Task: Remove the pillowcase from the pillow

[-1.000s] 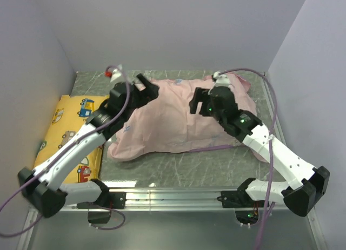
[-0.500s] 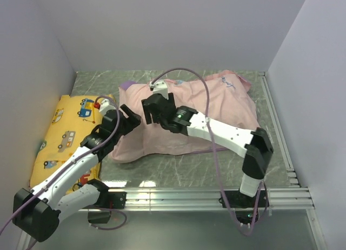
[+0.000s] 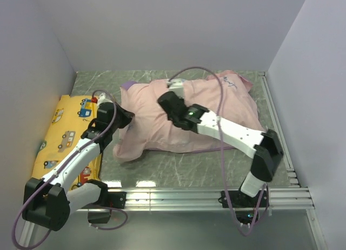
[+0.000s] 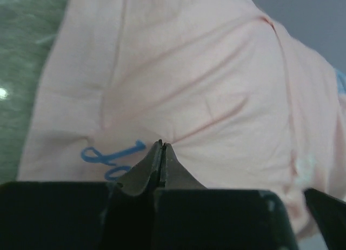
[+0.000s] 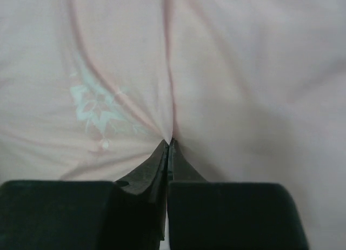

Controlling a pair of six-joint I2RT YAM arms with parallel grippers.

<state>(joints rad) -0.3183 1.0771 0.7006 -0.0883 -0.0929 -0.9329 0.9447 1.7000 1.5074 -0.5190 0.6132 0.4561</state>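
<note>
Yellow cushion [image 3: 64, 137], printed with vehicles, lies flat along the left wall on the grey-green marbled table [image 3: 189, 169].

Left gripper [image 3: 123, 119] sits at the left end of the pillowcase [image 3: 157, 128], just right of the cushion. In the left wrist view its jaws are pressed together [image 4: 161, 147], and creases in the pink cloth run out from the tips. It reads as a pinch on a small fold of the pillowcase.

The pillowcase fills the middle of the table, from near-left to far-right. It is plump and rounded, with a softly wrinkled surface. The side facing out is plain pale pink. A purple strip [image 3: 127, 85] shows at the far-left corner, and a thin purple edge runs along the near-right side. There is blue script lettering [image 3: 230, 82] at the far-right corner, and more blue lettering [image 4: 111, 155] beside the left jaws. A faint snowflake print [image 5: 97, 107] shows through the cloth in the right wrist view. The pillow is hidden by the fabric, and only the bulk under it shows.

Right gripper [image 3: 170, 101] is down on the upper surface, left of centre, its arm reaching across from the near-right. In the right wrist view the jaws are closed tight [image 5: 169, 143], and a deep fold and several creases converge on the tips. It is pinching the pillowcase cloth.

The two grippers are apart, the left one nearer and further left.
</note>
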